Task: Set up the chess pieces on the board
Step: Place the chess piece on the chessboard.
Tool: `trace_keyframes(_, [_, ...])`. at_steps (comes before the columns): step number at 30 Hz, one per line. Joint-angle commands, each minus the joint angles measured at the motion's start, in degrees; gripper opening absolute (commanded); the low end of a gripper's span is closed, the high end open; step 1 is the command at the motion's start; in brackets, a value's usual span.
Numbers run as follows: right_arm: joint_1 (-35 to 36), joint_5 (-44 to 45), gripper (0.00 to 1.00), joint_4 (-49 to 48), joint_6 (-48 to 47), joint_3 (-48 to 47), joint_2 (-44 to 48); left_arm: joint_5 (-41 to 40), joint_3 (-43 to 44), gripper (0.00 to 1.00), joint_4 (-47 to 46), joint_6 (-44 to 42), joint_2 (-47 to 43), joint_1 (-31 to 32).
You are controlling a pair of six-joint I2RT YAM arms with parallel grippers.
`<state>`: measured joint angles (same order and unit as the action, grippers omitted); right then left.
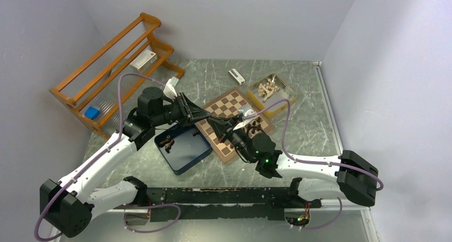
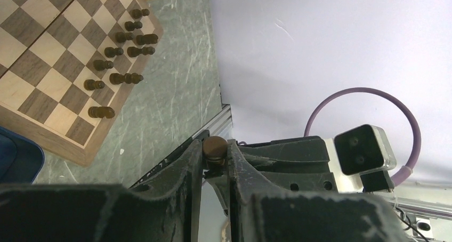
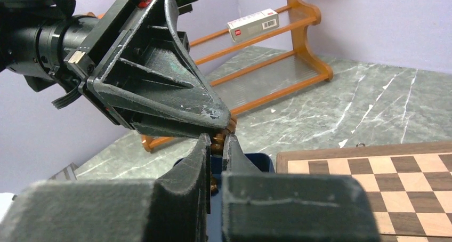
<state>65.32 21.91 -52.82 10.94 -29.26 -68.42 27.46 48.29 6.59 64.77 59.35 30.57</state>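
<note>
Over mid-bench, by the board's (image 1: 230,104) edge nearest the blue box (image 1: 184,151), left end effector (image 2: 215,152) is clamped on one chess piece (image 2: 215,145) and right end effector (image 3: 216,146) pinches it too. Top view hides it; left wrist view shows only its round end facing the camera, long axis lying across the fingers.
</note>
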Motion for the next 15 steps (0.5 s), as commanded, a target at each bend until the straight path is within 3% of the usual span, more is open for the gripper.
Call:
trace_keyframes(1, [0.25, 2.14, 0.00, -4.32, -0.83, -0.03, 1.67, 1.32, -1.24, 0.26, -2.34, 1.54, -1.57, -0.34])
trace_keyframes(9, [0.21, 3.15, 0.00, 5.69, 0.51, -1.02, 5.95, -1.94, -3.32, 0.51, -4.23, 0.04, -3.06, -0.33])
trace_keyframes(15, [-0.24, 5.82, 0.00, 25.24, 2.87, -4.08, 11.10, -4.24, 2.93, 0.77, 4.35, -12.66, -0.39, -0.33])
